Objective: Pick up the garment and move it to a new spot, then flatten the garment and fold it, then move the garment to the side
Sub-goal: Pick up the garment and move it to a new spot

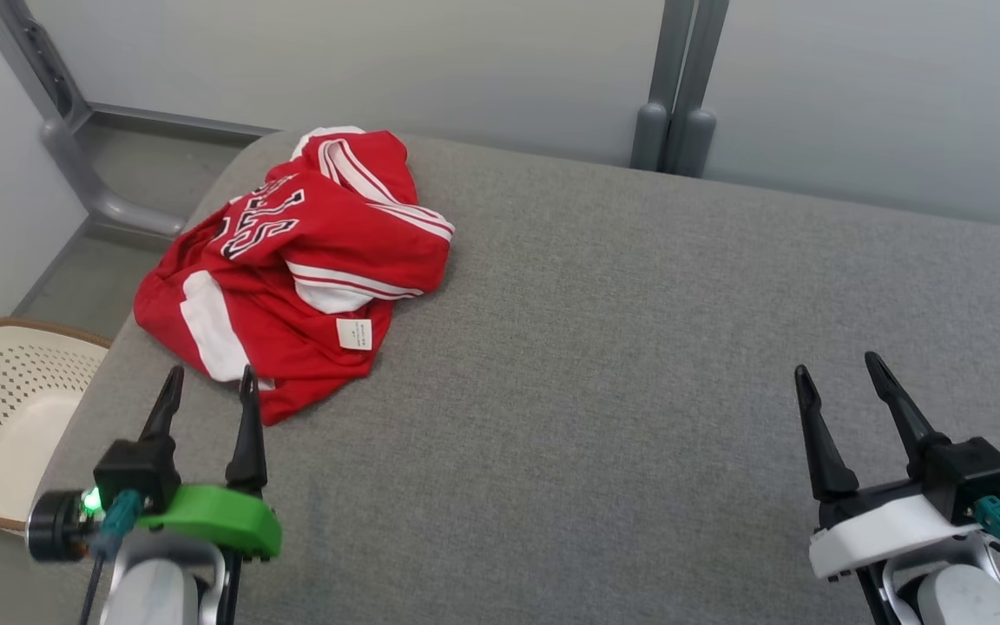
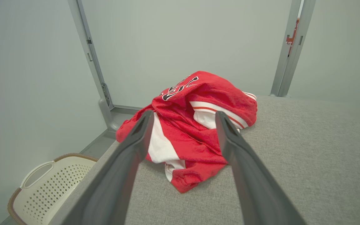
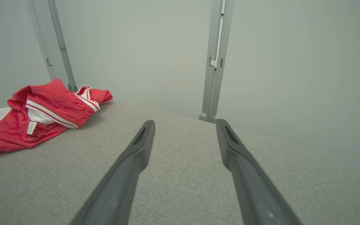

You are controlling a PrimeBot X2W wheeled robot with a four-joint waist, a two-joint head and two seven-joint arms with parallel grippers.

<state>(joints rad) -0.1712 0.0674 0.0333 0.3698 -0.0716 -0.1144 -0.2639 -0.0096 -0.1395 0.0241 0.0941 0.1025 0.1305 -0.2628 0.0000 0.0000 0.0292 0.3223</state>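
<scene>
Garment (image 1: 292, 269) up at the far left corner of the table (image 1: 595, 347): a red jersey with white panels and red-and-white striped trim, crumpled in a heap, its left side right at the table's edge. Black-and-white lettering runs across the top fold, but creases swallow part of it and I can't read it. A small white label (image 1: 354, 333) faces up on the near side, print too small to make out. Left gripper (image 1: 211, 373) sits over the table's near left, fingers spread wide and empty, tips at the heap's near hem; touching or not, I can't tell. Right gripper (image 1: 837, 365) is over the table's near right, equally wide, holding nothing, well apart from the cloth.
</scene>
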